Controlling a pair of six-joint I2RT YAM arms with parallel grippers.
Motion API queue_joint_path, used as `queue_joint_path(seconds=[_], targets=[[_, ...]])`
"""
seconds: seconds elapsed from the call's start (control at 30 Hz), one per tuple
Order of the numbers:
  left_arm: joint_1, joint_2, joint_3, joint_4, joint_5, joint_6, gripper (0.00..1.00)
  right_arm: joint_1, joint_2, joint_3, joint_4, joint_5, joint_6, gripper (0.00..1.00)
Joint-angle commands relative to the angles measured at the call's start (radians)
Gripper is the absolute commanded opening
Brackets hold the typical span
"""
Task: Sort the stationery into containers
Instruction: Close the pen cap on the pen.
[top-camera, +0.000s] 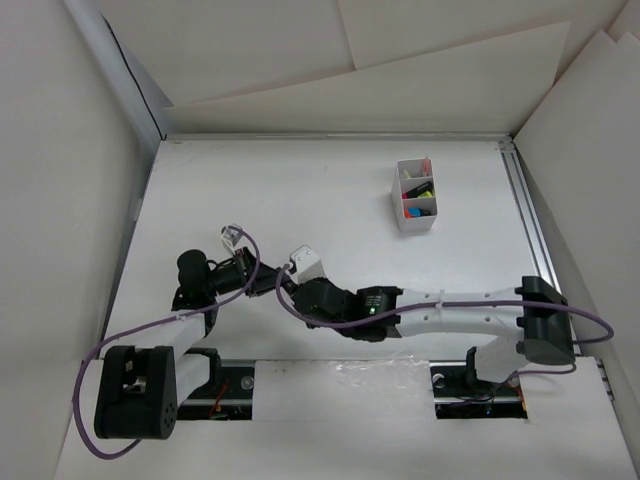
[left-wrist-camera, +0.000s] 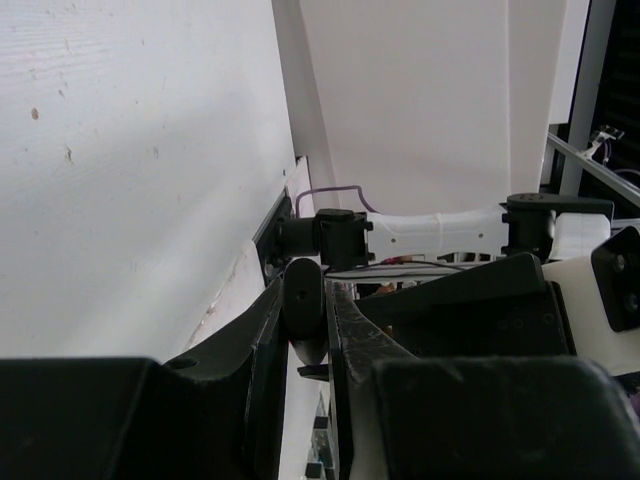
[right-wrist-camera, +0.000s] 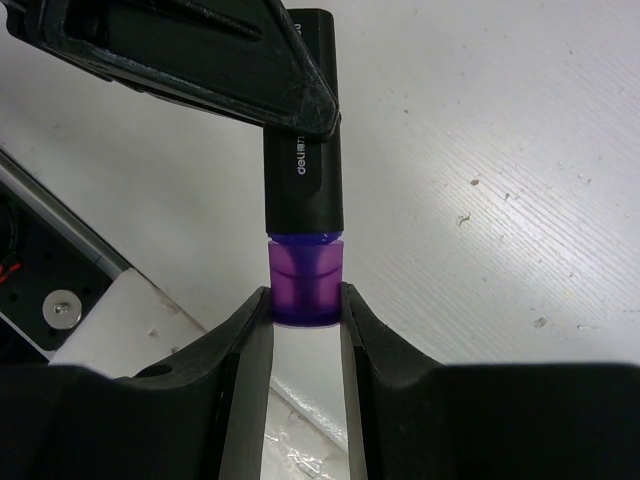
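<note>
A highlighter with a black barrel (right-wrist-camera: 304, 170) and a purple cap (right-wrist-camera: 306, 285) is held off the table between both grippers. My right gripper (right-wrist-camera: 306, 305) is shut on the purple cap, its fingertips pressing the cap's two sides. The left gripper (left-wrist-camera: 305, 300) is shut on the black barrel (left-wrist-camera: 303, 285), and its fingers (right-wrist-camera: 200, 50) cross the top of the right wrist view. In the top view the two grippers meet at the near left of the table (top-camera: 275, 282). The white container (top-camera: 415, 224) stands far right with coloured stationery (top-camera: 418, 198) in its compartments.
White walls enclose the table on the left, back and right. A metal rail (top-camera: 530, 220) runs along the right edge. Purple cables (top-camera: 330, 318) loop around both arms. The right arm (left-wrist-camera: 430, 232) stretches across the left wrist view.
</note>
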Motion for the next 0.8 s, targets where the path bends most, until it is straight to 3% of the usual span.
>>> queue_joint_path(seconds=[0.0, 0.43, 0.77], targets=[[-0.020, -0.015, -0.025, 0.012, 0.079, 0.029, 0.00, -0.028, -0.001, 0.107, 0.156, 0.114, -0.038, 0.12], [-0.020, -0.024, -0.035, 0.012, 0.079, 0.029, 0.00, -0.115, 0.074, 0.223, 0.318, 0.068, -0.118, 0.11], [-0.020, -0.042, -0.044, 0.141, 0.088, -0.068, 0.00, -0.204, -0.096, 0.102, 0.471, -0.107, -0.009, 0.11]])
